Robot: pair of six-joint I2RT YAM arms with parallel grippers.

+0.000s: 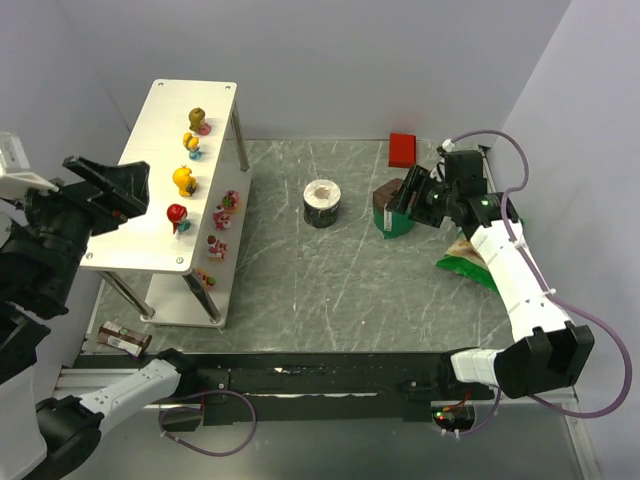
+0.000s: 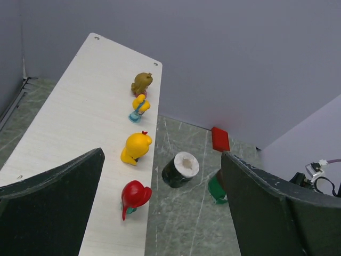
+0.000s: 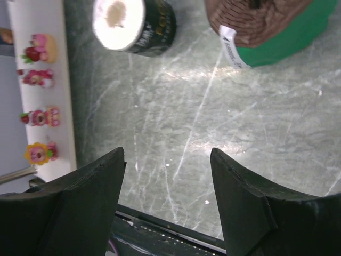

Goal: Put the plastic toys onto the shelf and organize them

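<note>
we see four toys [image 1: 184, 180] in a row along one long edge of the shelf [image 1: 165, 110] top and four more toys [image 1: 222, 216] on its lower tier. the left jaws hang open and empty above the shelf top; the right jaws stand open over the desk [image 1: 330, 290], well right of the shelf.

right arm [image 1: 510, 265]: white links, black joint housings, lilac cable [image 1: 628, 362] looping off it, green LED [image 1: 483, 203] at wrist. left arm [image 1: 135, 385] same scheme. left gripper [image 2: 161, 154]: matte black wedge fingers [image 2: 53, 208].
</note>
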